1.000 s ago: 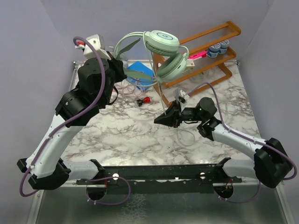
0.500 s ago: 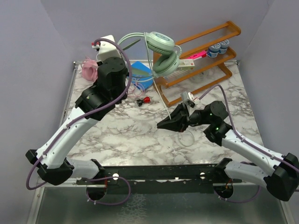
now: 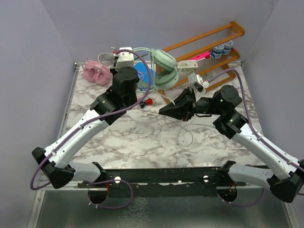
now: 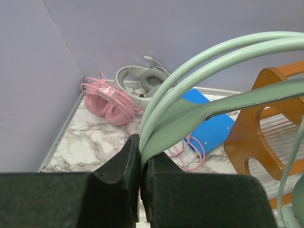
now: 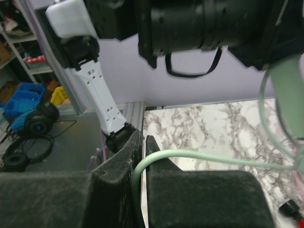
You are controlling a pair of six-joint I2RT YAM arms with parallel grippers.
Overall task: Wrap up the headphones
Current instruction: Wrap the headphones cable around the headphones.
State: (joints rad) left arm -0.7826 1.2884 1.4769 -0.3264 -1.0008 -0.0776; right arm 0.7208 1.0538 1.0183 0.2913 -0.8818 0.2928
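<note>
The mint green headphones (image 3: 166, 66) have sunk lower, beside the wooden rack (image 3: 223, 35). The left tool (image 4: 139, 164) pinches their headband (image 4: 199, 109), the right tool (image 5: 141, 145) their cable (image 5: 204, 157). The left wrist view shows the silver-grey headphones (image 4: 152, 78) plainly.

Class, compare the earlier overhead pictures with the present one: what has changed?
The left gripper lowered the mint headphones toward the rack; the right gripper, pinching the cable, shifted rearward. Both grips stayed shut; the rack and red object did not move.

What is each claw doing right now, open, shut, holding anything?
Left gripper: closed on the green headset, at its headband.
Right gripper: closed on the green cable.
</note>
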